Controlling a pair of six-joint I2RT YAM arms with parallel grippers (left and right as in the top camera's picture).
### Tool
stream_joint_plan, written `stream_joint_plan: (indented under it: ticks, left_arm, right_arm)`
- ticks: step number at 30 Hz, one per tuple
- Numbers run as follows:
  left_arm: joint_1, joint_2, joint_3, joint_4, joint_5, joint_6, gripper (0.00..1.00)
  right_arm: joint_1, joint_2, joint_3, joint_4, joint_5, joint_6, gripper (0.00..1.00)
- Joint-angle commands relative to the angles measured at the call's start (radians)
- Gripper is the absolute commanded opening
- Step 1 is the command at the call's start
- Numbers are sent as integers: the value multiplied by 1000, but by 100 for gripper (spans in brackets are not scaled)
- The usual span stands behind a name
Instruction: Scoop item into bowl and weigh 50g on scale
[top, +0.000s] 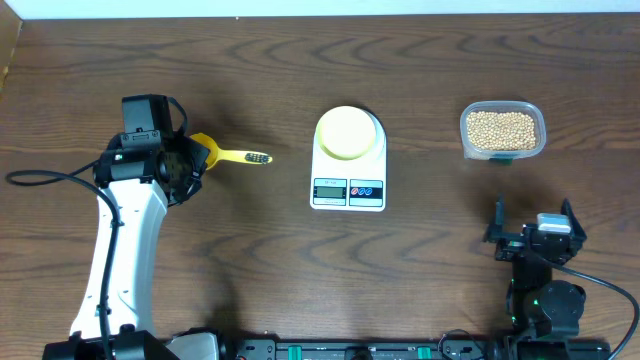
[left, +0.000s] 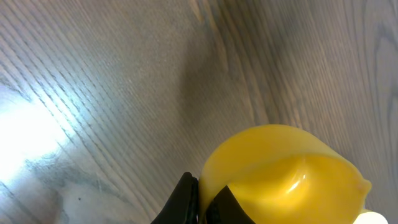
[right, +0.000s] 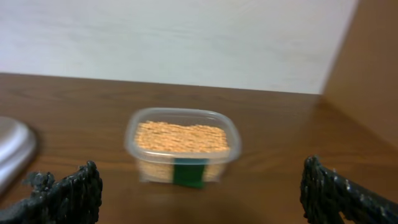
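Observation:
The pale-yellow bowl (top: 348, 132) stands on the white scale (top: 348, 192) at mid-table. The tan beans (top: 502, 128) fill a clear plastic container (top: 539, 142) at the far right. A yellow scoop (top: 228, 155) lies left of the scale, handle pointing right. My left gripper (top: 186, 160) is shut on the rim of the scoop's cup (left: 280, 174), one finger outside the rim and one inside (left: 199, 202). My right gripper (top: 533, 218) stands open near the front right. In the right wrist view, the beans (right: 180, 137) lie ahead of that gripper (right: 202, 190), and nothing is between its fingers.
The scale's edge (right: 12, 149) shows at the left of the right wrist view. A green label (right: 189, 173) marks the container's near wall. A black cable (top: 40, 178) trails left of the left arm. A pale wall runs along the table's far edge.

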Motion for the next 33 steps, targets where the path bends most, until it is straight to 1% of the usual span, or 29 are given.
stream_joint_plan:
  ticks: [1, 3, 7, 11, 16, 21, 24, 29, 33]
  left_arm:
    - [-2, -12, 16, 0, 29, -17, 8]
    - [-2, -12, 16, 0, 32, -32, 8]
    - [-2, -12, 16, 0, 48, -39, 8]
    - [-2, -12, 16, 3, 58, -39, 8]
    - [-5, -12, 16, 3, 58, -39, 8]
    - [-10, -12, 16, 5, 59, -39, 7]
    - [-10, -12, 16, 4, 59, -39, 8]
    - [-11, -12, 16, 7, 66, -39, 7]
    - [-11, -12, 16, 7, 76, -38, 8]
  right_arm:
    - [8, -6, -1, 26, -181, 124, 99]
    - [8, -6, -1, 55, -230, 182, 99]
    - [8, -6, 1, 130, -234, 331, 99]
    - [8, -6, 36, 141, -238, 411, 99]
    - [8, 12, 147, 57, -247, 418, 99]
    - [8, 89, 246, -7, -248, 418, 99]
    - [8, 159, 288, -11, -261, 419, 99]
    - [8, 306, 359, -11, -328, 423, 99]
    - [8, 433, 413, -18, -395, 438, 99]
